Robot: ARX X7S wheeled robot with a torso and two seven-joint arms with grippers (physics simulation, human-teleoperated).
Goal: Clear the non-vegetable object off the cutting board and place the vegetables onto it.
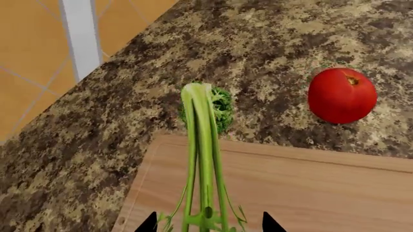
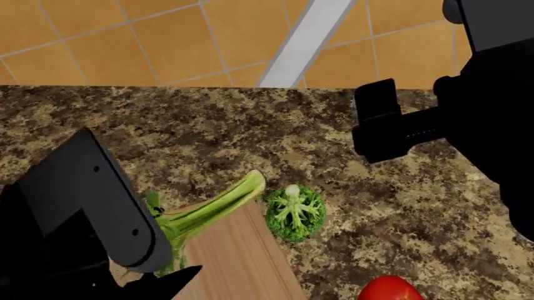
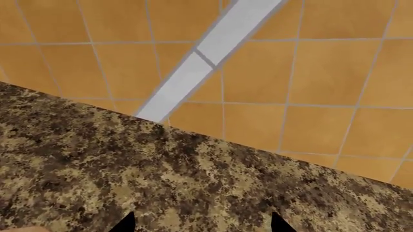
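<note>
- Left gripper: only the two dark fingertips show, standing either side of the celery stalk's leafy end. Whether they are pinching the stalk or merely straddling it cannot be told.
- Celery stalk: in the head view it looks lifted at a slant over the far right corner of the cutting board, its cut end reaching past the board edge toward the broccoli.
- Risk: if the hold is only on the soft leafy tuft, the long stalk may pivot or slip out and drop back onto the board.
- Risk: the cut end sits very near the broccoli; a sideways swing could knock it and roll it across the table.
- Tomato: on the table just beyond the board's right edge, apart from the broccoli. Round and glossy, so a nudge could send it rolling toward the table edge.
- Right gripper: tips well spread and empty, above bare table near the far edge, with tiled floor beyond; no hazard judged there.
</note>
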